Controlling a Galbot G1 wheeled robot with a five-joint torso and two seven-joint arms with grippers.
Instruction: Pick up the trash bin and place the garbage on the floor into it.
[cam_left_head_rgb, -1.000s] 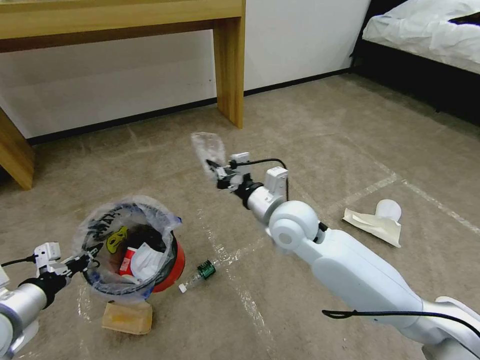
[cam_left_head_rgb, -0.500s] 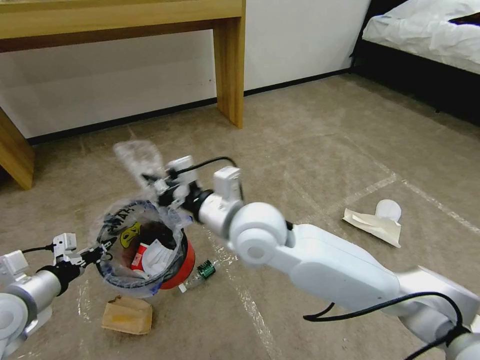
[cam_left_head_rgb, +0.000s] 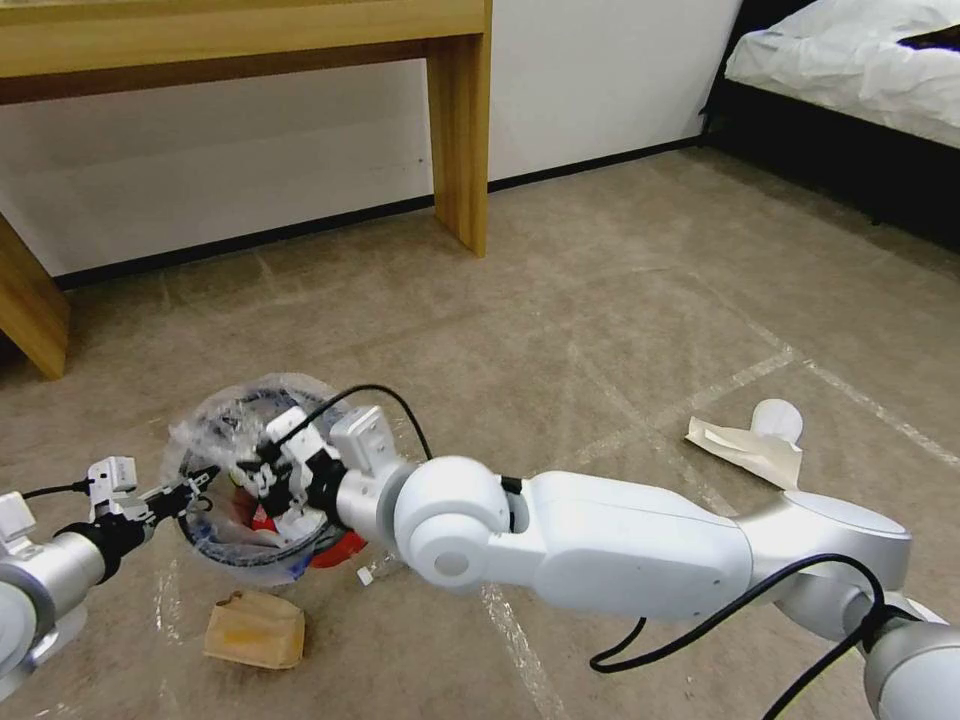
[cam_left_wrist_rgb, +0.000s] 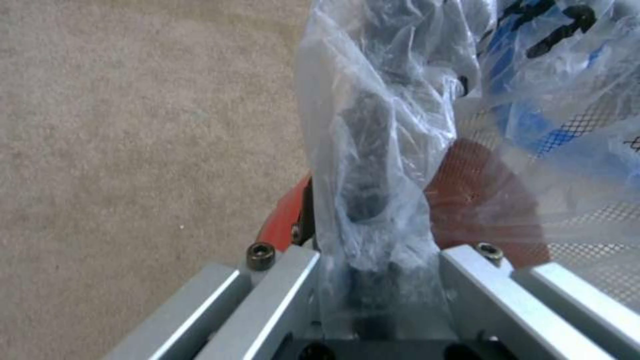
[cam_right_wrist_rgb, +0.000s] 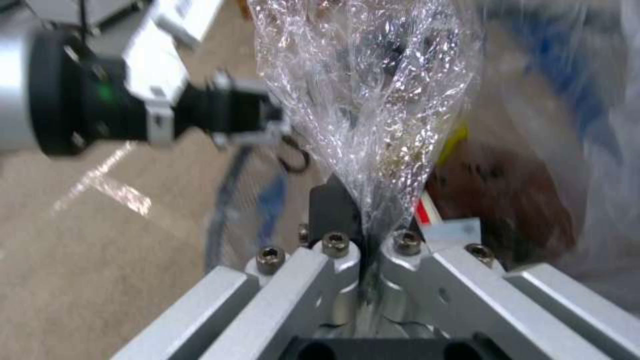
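The trash bin (cam_left_head_rgb: 250, 480) is held up off the floor (cam_left_head_rgb: 600, 300), left gripper (cam_left_head_rgb: 195, 487) clamped on its liner rim. Right gripper (cam_left_head_rgb: 262, 470) over the opening, jaws pinching a crumpled clear wrapper (cam_right_wrist_rgb: 367, 100). Recommend releasing only once fully inside the rim.

The floor (cam_left_head_rgb: 620, 290), a beige carpet crossed by shiny tape lines, is strewn with litter. A tan paper bag (cam_left_head_rgb: 255, 630) is seen near the trash bin (cam_left_head_rgb: 335, 548), and a white tissue (cam_left_head_rgb: 745, 447) lies well apart.
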